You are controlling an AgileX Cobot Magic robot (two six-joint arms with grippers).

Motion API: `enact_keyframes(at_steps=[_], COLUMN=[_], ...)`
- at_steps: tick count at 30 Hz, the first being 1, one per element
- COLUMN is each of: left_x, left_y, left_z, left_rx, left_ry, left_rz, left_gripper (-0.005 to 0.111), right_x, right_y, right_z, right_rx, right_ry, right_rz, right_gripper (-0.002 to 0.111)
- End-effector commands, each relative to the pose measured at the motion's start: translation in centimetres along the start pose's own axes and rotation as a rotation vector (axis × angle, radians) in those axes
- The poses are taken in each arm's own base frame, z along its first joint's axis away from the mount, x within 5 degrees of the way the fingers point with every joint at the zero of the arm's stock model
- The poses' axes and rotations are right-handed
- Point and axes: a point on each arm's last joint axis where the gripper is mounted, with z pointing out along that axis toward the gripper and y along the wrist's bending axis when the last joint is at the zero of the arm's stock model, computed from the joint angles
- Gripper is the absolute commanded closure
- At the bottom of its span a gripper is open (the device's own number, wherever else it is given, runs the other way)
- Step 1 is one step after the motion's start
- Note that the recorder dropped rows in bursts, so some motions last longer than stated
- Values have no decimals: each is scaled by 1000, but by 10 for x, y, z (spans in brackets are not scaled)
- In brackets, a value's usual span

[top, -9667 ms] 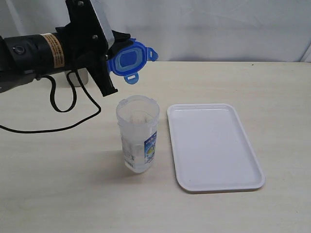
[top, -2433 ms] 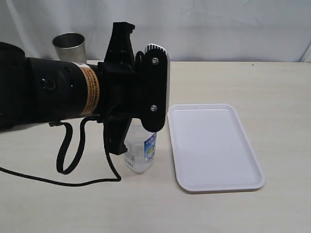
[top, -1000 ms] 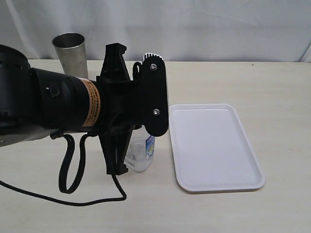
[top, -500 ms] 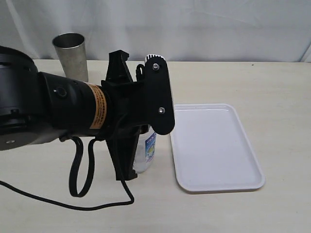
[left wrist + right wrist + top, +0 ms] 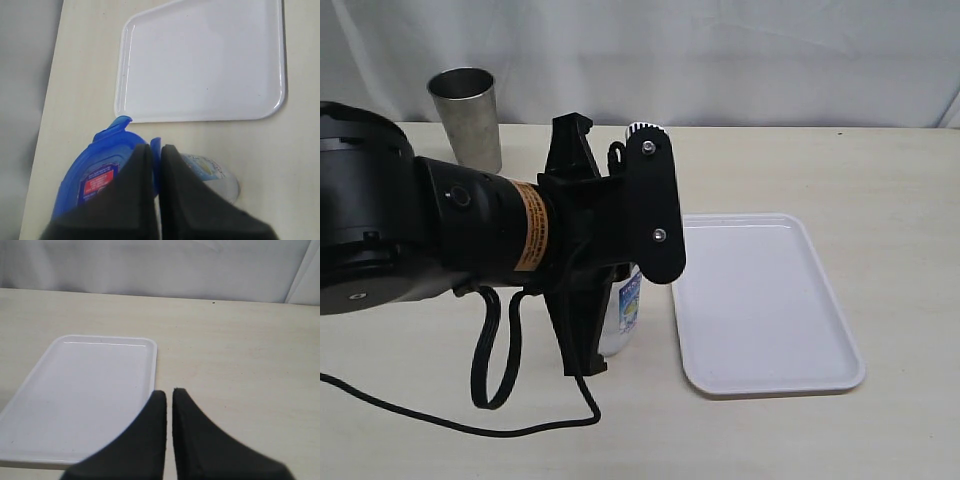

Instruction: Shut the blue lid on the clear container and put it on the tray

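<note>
Beige tabletop [image 5: 820,440]. Left gripper [image 5: 155,148] pinched on rim of blue lid [image 5: 97,162], holding it over mouth of clear container [image 5: 212,175], apparently for seating. Container stands just beside tray [image 5: 200,60], not on it. Right gripper [image 5: 169,392] closed, empty, idle near tray.

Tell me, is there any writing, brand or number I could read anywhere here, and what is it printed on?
No text is sharp enough to quote.
Red sticker on the round blue plastic lid: pale print, too blurred to read.
Blue-white label on the tall clear plastic container: too small to read.
Orange label on the black robot arm: dark print, too small to read.
</note>
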Motion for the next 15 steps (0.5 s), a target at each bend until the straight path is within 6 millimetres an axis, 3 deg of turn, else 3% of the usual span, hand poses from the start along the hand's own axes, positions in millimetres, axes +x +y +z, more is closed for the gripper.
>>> enact_keyframes(at_steps=[1, 15], left_x=[0, 0], left_y=[-1, -1], left_z=[0, 0], left_rx=[8, 3], left_ry=[10, 9], left_rz=[-9, -5], left_gripper=[107, 107], right_x=[-1, -1], right_y=[0, 0], right_z=[0, 0], right_rx=[-2, -2], right_ry=[-16, -16], right_rz=[0, 0], right_gripper=[104, 104])
